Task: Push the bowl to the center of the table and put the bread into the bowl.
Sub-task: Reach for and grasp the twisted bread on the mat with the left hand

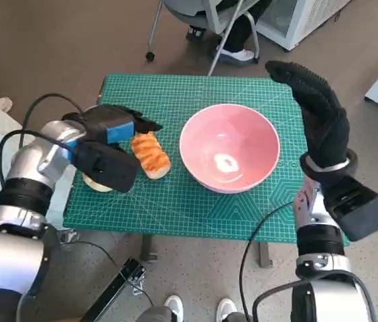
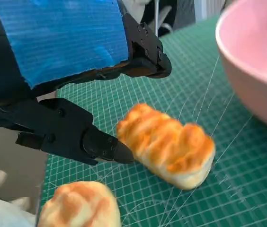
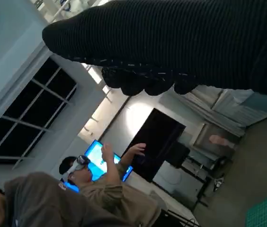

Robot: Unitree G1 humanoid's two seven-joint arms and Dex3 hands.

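Green-matted tabletop (image 1: 256, 221) | bowl (image 1: 229, 147) centred | bread (image 1: 151, 155) below parted, empty left hand (image 1: 112, 131) fingers (image 2: 102, 146) | lowering, then closing needed | right hand (image 1: 320, 114) raised, spread, empty

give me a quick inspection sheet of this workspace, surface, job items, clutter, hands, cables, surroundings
surface: green gridded cutting mat covering the small table
job's things: pink round bowl upright, empty, near the table's middle; golden oblong bread roll lying on the mat beside it, apart from it
clutter: second pale round bun on the mat, partly under the left hand
hands: blue-taped black left hand over the bread roll, a fingertip at its end, holding nothing; black-gloved right hand raised beside the bowl, holding nothing
cables: black cables along both forearms
surroundings: grey wheeled chair beyond the table; people in the right wrist view
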